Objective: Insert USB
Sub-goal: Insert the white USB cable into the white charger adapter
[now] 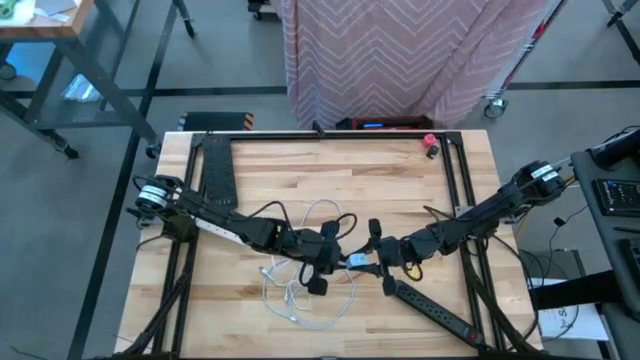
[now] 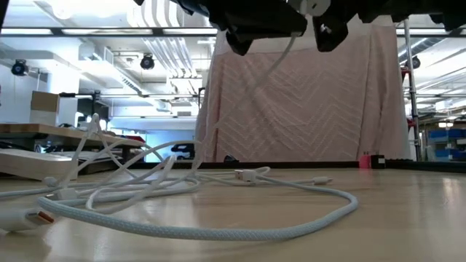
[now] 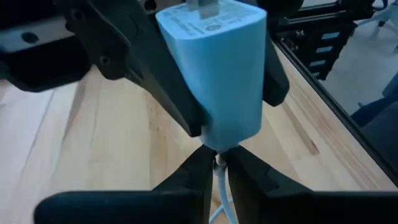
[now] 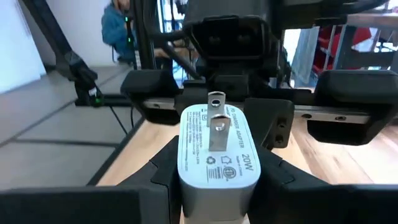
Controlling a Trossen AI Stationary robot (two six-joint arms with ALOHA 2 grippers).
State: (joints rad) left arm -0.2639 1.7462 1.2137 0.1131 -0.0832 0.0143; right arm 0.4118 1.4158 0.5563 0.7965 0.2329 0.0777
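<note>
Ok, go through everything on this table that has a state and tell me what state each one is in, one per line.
Charger block: held off the table, prongs out, cable entering its base.
Right gripper: shut on the charger block.
Left gripper: shut on the white cable just below the block.
Rest of the white cable: loose, coiled on the table.
Power strip: lying flat on the table, nothing plugged in that I can see.

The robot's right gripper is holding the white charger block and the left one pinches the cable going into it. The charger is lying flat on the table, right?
Not quite. The charger block is held up in the air, not lying on the table; the low view shows both grippers above the wood. The right gripper does hold it, and the left gripper pinches the cable.
</note>
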